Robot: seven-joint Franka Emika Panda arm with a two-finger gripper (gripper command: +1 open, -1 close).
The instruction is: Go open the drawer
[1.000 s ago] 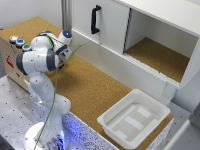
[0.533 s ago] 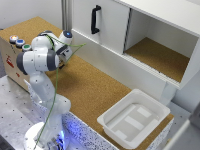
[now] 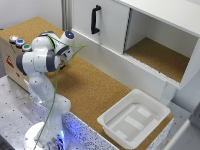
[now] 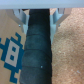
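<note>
A: Did anything change since half a second ago?

B: The gripper has closed. The arm (image 3: 42,60) keeps the same folded pose at the exterior view's left, and the tub (image 3: 134,119) stays in its place on the table (image 3: 92,92).

A: And the gripper?

B: The gripper (image 4: 39,15) shows in the wrist view from the top edge to about mid-picture. Two pale fingers (image 4: 21,16) are closed on a dark strip (image 4: 37,50) beside a cardboard box (image 4: 10,50) with blue print.

A: Where is the drawer?

B: The drawer (image 3: 122,67) is in the wooden box at the left, under the buttons. It looks closed, with the gripper right at it.
</note>
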